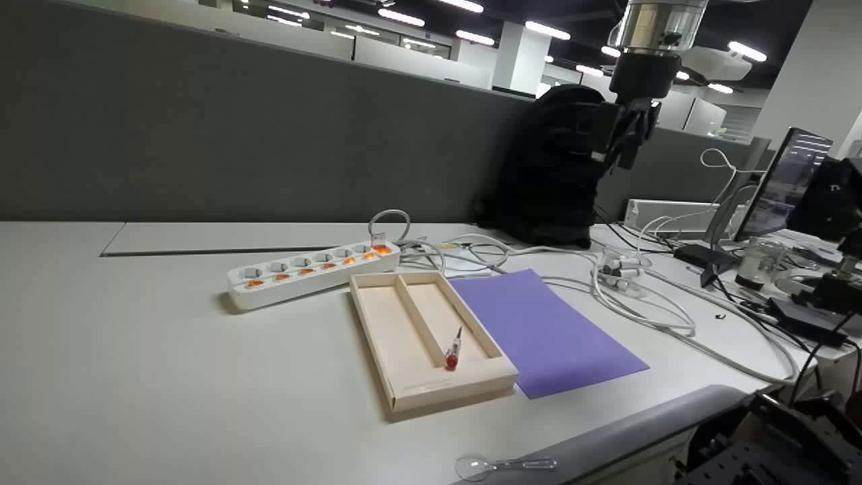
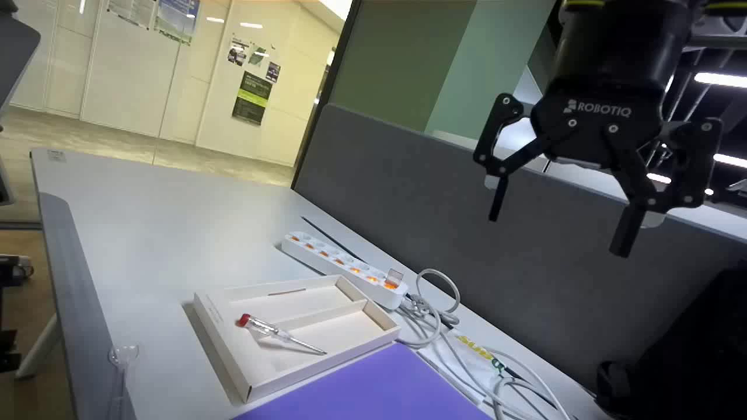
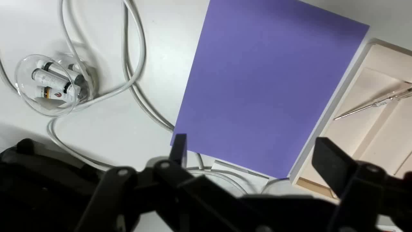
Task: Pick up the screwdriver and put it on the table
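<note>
On the table [image 1: 168,384], a tray [image 1: 399,330] holds the screwdriver [image 1: 454,350], well below the gripper [image 2: 558,234] (spread).

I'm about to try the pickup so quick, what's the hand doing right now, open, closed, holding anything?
Hand: open, holding nothing; the screwdriver lies in the wooden tray.

1. Pale table [image 1: 168,370]: well below pincer [image 2: 557,237].
2. Purple mat [image 3: 257,96]: partly within its gap, wrist view.
3. Power strip [image 2: 344,271], wooden tray [image 1: 421,377], clear spoon [image 1: 510,465]: lower left of pincer, both exterior views.
4. White cable [image 3: 142,48], clear cup [image 3: 53,85], backpack [image 3: 45,185]: left, wrist view.
</note>
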### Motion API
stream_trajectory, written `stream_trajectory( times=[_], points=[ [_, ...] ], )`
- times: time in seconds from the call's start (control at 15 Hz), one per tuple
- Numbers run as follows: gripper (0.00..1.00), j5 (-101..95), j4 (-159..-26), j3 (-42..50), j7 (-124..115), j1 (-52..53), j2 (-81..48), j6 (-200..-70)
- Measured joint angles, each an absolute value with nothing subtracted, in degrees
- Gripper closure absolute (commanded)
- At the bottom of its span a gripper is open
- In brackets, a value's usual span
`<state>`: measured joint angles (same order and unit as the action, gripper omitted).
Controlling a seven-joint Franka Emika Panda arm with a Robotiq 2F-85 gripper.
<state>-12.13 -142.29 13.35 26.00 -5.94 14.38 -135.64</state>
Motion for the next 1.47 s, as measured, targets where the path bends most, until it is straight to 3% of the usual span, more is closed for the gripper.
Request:
stream_trajectory(
  times=[1.0,1.47],
  points=[
    [0.0,-12.1,-142.4,13.2,25.9,-6.0,14.3,-135.7],
    [0.0,-12.4,-148.2,8.1,24.7,-5.1,12.3,-140.0]
  ],
)
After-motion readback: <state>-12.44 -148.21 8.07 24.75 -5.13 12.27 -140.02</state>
